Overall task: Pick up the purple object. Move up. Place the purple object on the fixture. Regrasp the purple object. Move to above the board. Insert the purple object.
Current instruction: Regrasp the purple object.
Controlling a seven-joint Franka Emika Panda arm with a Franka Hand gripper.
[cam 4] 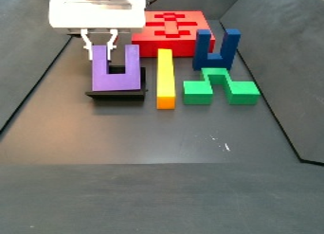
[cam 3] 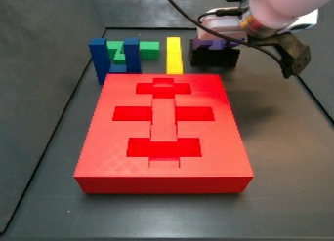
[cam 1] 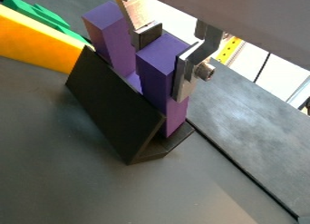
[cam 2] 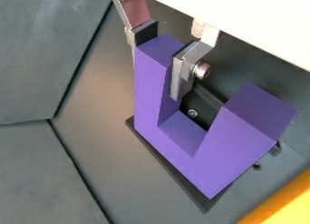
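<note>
The purple object (cam 4: 117, 79) stands upright with its base on the black fixture (cam 4: 117, 97), both prongs pointing up. In both wrist views my gripper (cam 1: 168, 60) (cam 2: 162, 53) straddles one prong, a silver finger (cam 1: 186, 75) flat against one side and a dark pad (cam 2: 144, 34) against the opposite side, so it looks shut on that prong. A side view shows the gripper (cam 4: 99, 48) on the prong farthest from the yellow bar. The other prong (cam 2: 256, 110) is free. The red board (cam 3: 163, 118) lies apart from the fixture (cam 3: 217, 60).
A yellow bar (cam 4: 164, 77) lies right beside the fixture. Past it lies a green block (cam 4: 215, 86), with a blue upright block (cam 4: 215, 50) behind that. The board's near end (cam 4: 175, 25) is just behind the fixture. Dark tray walls slope up on both sides.
</note>
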